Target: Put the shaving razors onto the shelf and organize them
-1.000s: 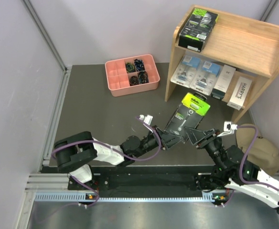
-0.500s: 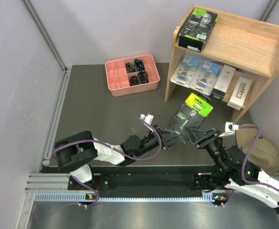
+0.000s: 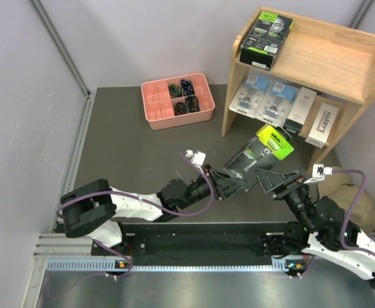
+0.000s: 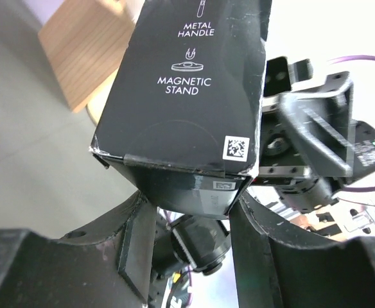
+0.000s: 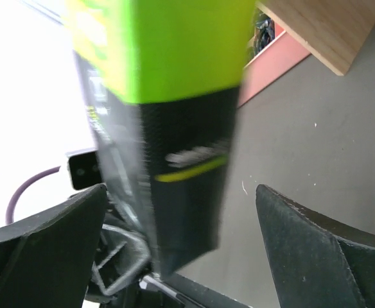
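**A:** Where is the box now?

**B:** The box is up off the bench. It's tilted, lime end toward the shelf, just in front of the lower tier. The left claw is clenched on its black bottom end. From the left wrist, that end sits wedged between the fingers.

**A:** And the right claw?

**B:** The right claw is released. It's spread wide, and its fingers flank the box with a gap on each side.

**A:** How will the box handle?

**B:** I'd say light. It's a card carton, stiff along its length, but the walls would dent under a hard squeeze. One bottom corner looks scuffed. The printed faces look smooth, so held by one end it may pivot or slip. A hold across the narrow faces nearer the middle should be steadier.

**A:** What's in the way?

**B:** The lower tier looks taken. Two blister packs sit beside two white boxes, and the outer one pokes out at the front. The twin box lies at the left end of the top tier, with bare wood to its right. Getting there means clearing the raised edge and the side panel. The tray is well apart on the left, so it's no obstacle.
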Available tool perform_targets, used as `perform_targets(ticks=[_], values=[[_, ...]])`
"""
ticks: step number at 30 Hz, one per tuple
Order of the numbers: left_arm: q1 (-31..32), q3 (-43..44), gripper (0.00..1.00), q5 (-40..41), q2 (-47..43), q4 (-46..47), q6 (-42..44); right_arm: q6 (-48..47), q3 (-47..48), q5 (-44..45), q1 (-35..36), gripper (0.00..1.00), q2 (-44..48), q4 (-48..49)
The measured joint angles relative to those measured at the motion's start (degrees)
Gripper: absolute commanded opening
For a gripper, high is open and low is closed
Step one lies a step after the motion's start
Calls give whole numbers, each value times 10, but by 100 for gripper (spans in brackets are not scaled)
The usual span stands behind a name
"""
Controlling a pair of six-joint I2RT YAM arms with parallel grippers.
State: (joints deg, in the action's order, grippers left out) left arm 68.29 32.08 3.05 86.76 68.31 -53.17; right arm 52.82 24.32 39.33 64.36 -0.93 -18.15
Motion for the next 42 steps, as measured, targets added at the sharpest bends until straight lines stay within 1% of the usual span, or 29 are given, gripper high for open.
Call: perform_targets(ticks=[3, 10, 15, 19, 27, 36, 42], values=[[0, 6, 0, 2, -24, -13, 15, 0, 6, 2, 0, 97, 3, -10], [-1, 50, 0, 8, -60, -98, 52, -1, 19, 2, 0, 98, 4, -28], [-7, 97, 0, 7, -66, -161, 75, -9, 28, -1, 0, 98, 5, -36], [-15, 153, 0, 6, -66, -223, 97, -27, 34, -13, 0, 99, 5, -36], [-32, 220, 0, -3, -65, -274, 116, -67, 51, -48, 0, 99, 5, -28], [-55, 364, 0, -38, -18, -333, 123, -72, 55, -64, 0, 99, 5, -41], [-85, 480, 0, -70, 45, -362, 93, -66, 54, -64, 0, 99, 5, -55]])
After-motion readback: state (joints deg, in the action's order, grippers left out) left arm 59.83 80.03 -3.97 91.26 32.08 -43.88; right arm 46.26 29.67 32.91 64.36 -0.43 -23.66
